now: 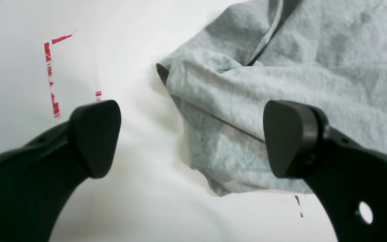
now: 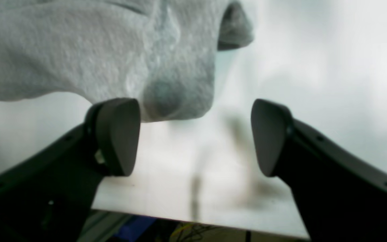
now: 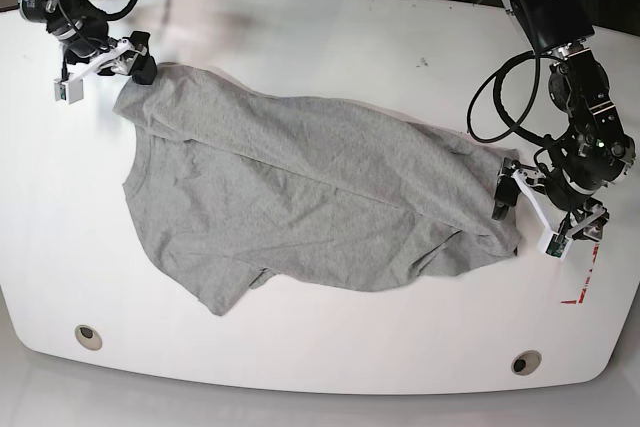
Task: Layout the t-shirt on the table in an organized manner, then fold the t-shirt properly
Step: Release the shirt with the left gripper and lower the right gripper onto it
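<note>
Grippers gape at t-shirt edges.

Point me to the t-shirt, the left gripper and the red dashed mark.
t-shirt (image 3: 300, 187): base view, middle of the grey body.
left gripper (image 1: 193, 137): left wrist view, gap midway between the open fingertips.
red dashed mark (image 1: 48, 64): left wrist view, vertical stroke near its corner.
</note>
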